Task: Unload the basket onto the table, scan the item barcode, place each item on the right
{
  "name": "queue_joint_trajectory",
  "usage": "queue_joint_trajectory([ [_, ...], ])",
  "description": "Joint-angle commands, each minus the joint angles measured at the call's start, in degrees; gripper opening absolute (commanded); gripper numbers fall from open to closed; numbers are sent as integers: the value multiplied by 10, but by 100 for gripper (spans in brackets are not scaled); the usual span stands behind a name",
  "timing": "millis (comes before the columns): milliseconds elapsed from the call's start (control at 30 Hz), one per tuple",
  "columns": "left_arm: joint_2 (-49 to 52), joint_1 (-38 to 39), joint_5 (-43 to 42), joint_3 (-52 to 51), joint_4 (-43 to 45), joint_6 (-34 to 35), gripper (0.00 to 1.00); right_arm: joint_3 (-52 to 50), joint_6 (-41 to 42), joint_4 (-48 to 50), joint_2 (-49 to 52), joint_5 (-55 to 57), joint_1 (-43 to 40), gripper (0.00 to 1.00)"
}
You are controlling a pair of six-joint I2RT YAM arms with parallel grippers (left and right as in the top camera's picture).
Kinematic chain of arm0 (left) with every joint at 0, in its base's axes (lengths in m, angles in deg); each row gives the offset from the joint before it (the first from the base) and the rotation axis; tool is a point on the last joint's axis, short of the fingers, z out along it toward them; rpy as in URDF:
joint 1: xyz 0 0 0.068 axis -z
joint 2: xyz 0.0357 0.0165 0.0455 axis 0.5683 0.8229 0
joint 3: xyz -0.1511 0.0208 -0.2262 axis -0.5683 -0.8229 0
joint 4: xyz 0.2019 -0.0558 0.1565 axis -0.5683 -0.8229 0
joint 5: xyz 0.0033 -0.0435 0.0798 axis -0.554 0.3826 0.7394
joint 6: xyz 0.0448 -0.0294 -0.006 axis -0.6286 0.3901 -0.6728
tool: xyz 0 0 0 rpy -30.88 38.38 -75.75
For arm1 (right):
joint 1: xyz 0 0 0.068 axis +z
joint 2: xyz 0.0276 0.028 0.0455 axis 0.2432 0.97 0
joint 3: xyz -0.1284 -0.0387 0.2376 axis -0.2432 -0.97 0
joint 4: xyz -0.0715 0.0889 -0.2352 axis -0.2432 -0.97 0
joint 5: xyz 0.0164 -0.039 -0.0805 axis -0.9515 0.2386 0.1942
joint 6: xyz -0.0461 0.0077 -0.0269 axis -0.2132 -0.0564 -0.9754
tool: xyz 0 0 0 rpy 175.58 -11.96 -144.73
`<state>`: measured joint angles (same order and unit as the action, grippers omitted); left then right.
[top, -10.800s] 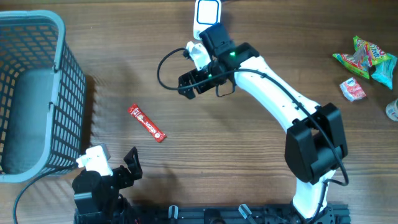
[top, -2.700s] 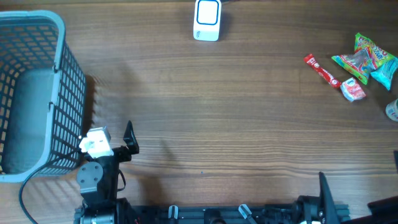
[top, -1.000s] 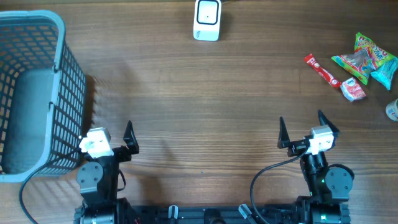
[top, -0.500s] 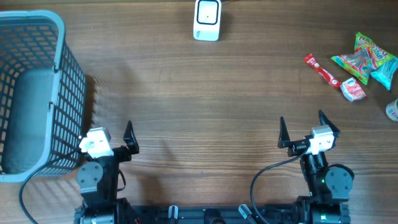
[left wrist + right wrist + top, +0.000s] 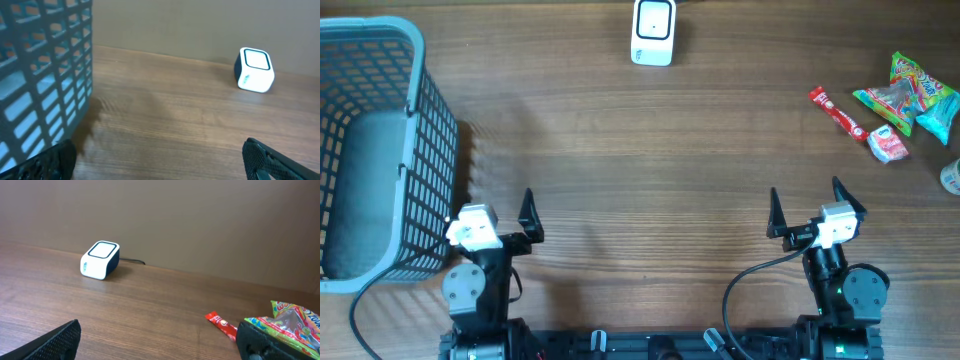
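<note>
The white and blue barcode scanner stands at the table's far edge; the wrist views show it too, scanner and scanner. Items lie at the far right: a red stick packet, a colourful snack bag and a small red and white packet. The stick packet and bag also show in the right wrist view. My left gripper and right gripper rest at the near edge, both open and empty, far from scanner and items.
A grey plastic basket fills the left side, its mesh wall close beside my left gripper. A white round thing is cut off at the right edge. Bare wood lies between the grippers and the scanner.
The red stick packet, once left of centre, now lies with the snacks at the right. My right arm has drawn back from the scanner to the near edge. Only my left arm moved slightly in the last second.
</note>
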<state>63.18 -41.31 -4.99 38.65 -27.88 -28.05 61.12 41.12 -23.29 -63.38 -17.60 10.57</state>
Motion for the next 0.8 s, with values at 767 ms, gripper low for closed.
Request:
queue_joint_trajectory([
  [767,6,35,11,-40,58,-13,100,-1,-3,3,-5,8,3,100],
])
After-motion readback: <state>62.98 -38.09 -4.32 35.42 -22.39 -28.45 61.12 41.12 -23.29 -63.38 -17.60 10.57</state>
